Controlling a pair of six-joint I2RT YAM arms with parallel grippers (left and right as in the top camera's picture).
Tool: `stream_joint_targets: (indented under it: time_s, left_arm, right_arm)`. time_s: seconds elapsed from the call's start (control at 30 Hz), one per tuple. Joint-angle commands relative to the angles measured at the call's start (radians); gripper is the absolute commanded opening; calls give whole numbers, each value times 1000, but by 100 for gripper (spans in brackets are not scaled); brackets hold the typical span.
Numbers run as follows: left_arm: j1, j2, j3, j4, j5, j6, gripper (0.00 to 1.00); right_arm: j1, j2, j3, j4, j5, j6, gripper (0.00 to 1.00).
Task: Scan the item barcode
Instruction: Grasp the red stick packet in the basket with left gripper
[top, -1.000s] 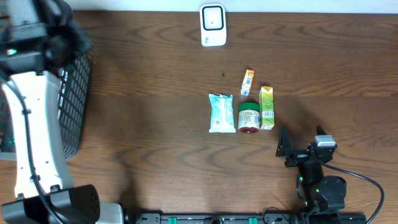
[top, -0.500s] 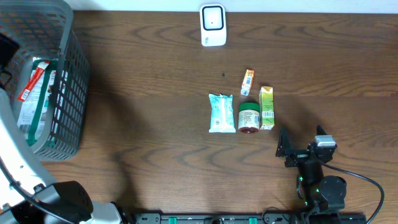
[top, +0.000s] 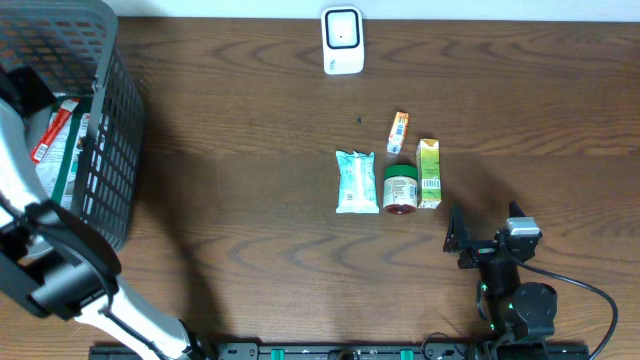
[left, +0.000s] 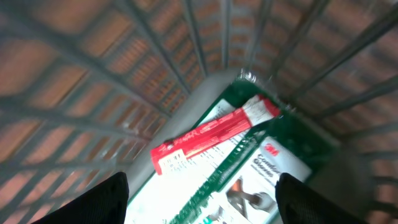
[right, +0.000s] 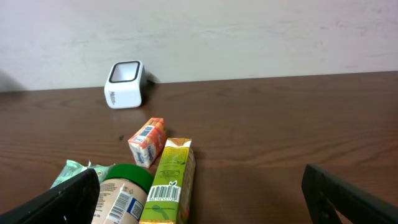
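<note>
While the left gripper (left: 205, 202) hangs open and empty over the basket (top: 115, 150) at left, the carton (top: 428, 173) lies just far-left of the equally open, empty right gripper (top: 487, 235), long axis near-to-far.

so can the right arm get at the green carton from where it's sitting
Probably yes: the right gripper stands open, facing the green carton, with only bare table between them. The jar lies close against the carton's side, so closing on it cleanly may be tight.
</note>
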Motion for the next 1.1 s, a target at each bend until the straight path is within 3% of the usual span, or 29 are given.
stream_joint_targets:
  time_s: [0.0,0.23,0.77,0.8,0.87,0.93,1.07]
  left_arm:
    - [1,72,20,29,-8,187,76]
    - [1,185,20,116,66,302,76]
    - [3,362,20,198,70,349,75]
    - [3,372,20,199,69,349,66]
    - [3,375,20,198,70,344,33]
    - [3,366,20,198,70,329,15]
    - [3,327,20,205,69,330,8]
  right_arm:
    - [7,-3,-1,-4,-1,12,99]
    - [7,-3,-1,-4,-1,12,99]
    - [7,-2,-1,-4,-1,12,99]
    - [7,-2,-1,-4,-1,12,99]
    - [7,-2,-1,-4,-1,12,99]
    - [7,-2,-1,-3,-1,11,99]
    - [7,-1,-1,-3,-1,12,99]
